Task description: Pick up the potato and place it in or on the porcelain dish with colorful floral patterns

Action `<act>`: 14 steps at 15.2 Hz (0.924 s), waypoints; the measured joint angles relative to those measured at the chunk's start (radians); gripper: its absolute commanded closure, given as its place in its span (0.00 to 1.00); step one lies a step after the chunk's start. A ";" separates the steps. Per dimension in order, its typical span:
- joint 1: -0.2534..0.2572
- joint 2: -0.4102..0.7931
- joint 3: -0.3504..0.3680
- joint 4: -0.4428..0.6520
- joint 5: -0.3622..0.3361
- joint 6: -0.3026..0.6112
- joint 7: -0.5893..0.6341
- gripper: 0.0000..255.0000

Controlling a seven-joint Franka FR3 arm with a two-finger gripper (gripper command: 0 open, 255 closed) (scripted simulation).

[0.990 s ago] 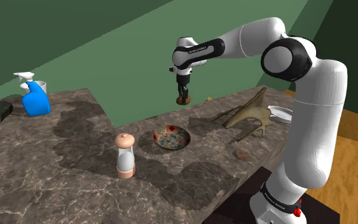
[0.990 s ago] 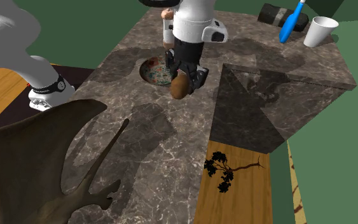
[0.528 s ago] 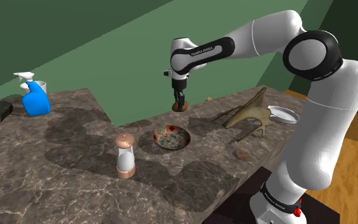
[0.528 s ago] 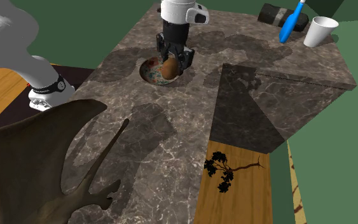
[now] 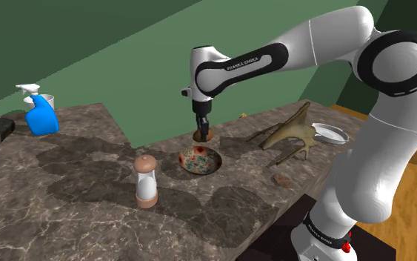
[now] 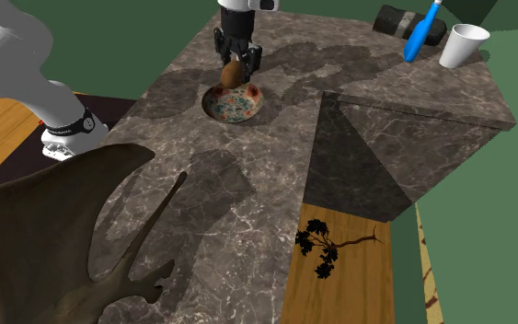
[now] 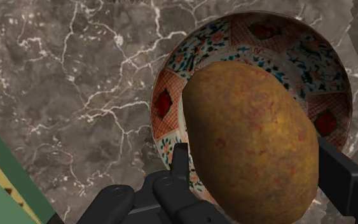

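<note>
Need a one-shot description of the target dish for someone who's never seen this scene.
On the dark marbled counter, look just below the black gripper holding a brown potato. The shallow round dish there has red and blue-green floral patterning inside, unlike the plain pink-and-white grinder beside it.

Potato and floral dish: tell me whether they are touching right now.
Apart. The shoulder view shows the potato, clasped in the pincer, hanging above the dish, with a strip of countertop visible between them.
</note>
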 measured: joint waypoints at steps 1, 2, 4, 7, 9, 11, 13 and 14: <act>0.013 -0.008 0.012 -0.013 0.002 0.004 0.024 1.00; 0.020 -0.016 0.019 -0.026 0.003 0.009 0.037 1.00; 0.024 -0.014 0.023 -0.046 0.004 0.030 0.047 1.00; 0.025 -0.005 0.024 -0.074 0.003 0.067 0.050 1.00; 0.024 0.012 0.023 -0.084 0.003 0.093 0.049 1.00; 0.024 0.023 0.023 -0.098 0.003 0.118 0.051 1.00; 0.025 0.038 0.024 -0.109 0.003 0.145 0.053 1.00; 0.025 0.045 0.024 -0.120 0.002 0.162 0.053 1.00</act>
